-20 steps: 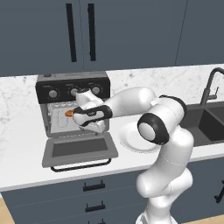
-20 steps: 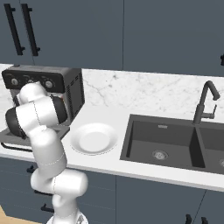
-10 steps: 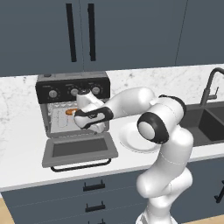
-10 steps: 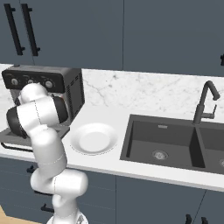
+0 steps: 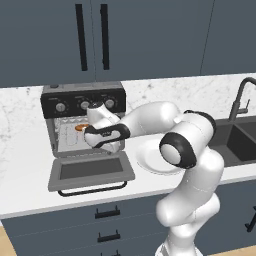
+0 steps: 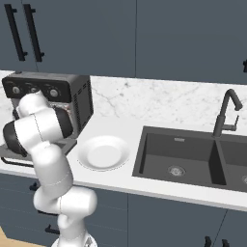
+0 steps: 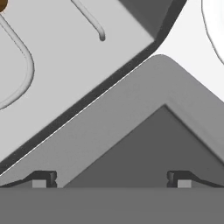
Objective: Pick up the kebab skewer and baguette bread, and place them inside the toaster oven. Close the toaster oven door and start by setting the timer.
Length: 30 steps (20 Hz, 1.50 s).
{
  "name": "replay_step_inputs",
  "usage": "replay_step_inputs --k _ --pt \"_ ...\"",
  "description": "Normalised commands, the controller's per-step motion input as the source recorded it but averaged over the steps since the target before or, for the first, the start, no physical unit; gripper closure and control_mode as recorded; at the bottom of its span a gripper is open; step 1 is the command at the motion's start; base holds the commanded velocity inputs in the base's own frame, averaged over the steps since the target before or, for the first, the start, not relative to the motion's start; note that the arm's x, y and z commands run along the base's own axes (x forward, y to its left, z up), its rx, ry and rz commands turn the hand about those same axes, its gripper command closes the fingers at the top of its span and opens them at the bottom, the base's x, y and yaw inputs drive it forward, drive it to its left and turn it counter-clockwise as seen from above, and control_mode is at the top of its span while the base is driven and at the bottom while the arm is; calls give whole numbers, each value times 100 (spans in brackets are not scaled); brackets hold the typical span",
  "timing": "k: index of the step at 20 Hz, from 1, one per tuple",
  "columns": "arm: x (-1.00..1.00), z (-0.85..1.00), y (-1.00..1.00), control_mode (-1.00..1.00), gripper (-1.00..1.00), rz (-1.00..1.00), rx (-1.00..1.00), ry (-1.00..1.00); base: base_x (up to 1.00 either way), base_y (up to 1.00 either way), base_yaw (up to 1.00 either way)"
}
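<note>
- The toaster oven [image 5: 82, 107] stands on the white marble counter [image 5: 25, 165], far left, below the dark blue wall cupboards [image 5: 100, 35].
- Its black control panel with round silver knobs [image 5: 85, 105] is on top of the front; in the right base view the oven [image 6: 72, 96] stands left of the white plate [image 6: 103, 153].
- The toaster oven door [image 5: 90, 170] is folded down flat toward the near side, with its black bar handle [image 5: 92, 189] at the near edge.
- In the hand view the grey frame and dark glass of the door [image 7: 131, 131] lie directly under the hand, and the light inside floor of the oven with the wire rack [image 7: 22, 78] is above it.
- The gripper [image 5: 102, 145] is at the open front of the oven, just above the hinge side of the door; its fingers [image 7: 43, 178] stand wide apart and hold nothing.
- A small orange-brown piece of food [image 5: 80, 128] lies on the rack inside the oven, left of the hand; a brown edge of food [image 7: 2, 5] also shows in the top left corner of the hand view. I cannot tell if it is the bread or the skewer.
- The white plate [image 5: 150, 160] lies on the counter just right of the door, partly behind the arm.
- The dark sink [image 6: 193, 159] with a black tap [image 6: 226, 113] is at the right, well apart from the oven.
</note>
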Motion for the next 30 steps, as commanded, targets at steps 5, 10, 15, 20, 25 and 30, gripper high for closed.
replay_step_inputs --k 5,10,15,20,25,30 --pt "-39 7 0 -100 -100 0 0 4 0 0 0" --pt "-55 23 -1 -100 -100 0 0 1 0 0 0" --pt "-73 45 -7 -100 -100 6 0 4 0 0 0" --pt "-83 16 -4 -100 -100 21 0 10 0 0 0" --pt "-90 0 -1 -100 -100 27 0 8 0 0 0" --pt "-34 -26 -6 -100 -100 20 0 3 0 0 0"
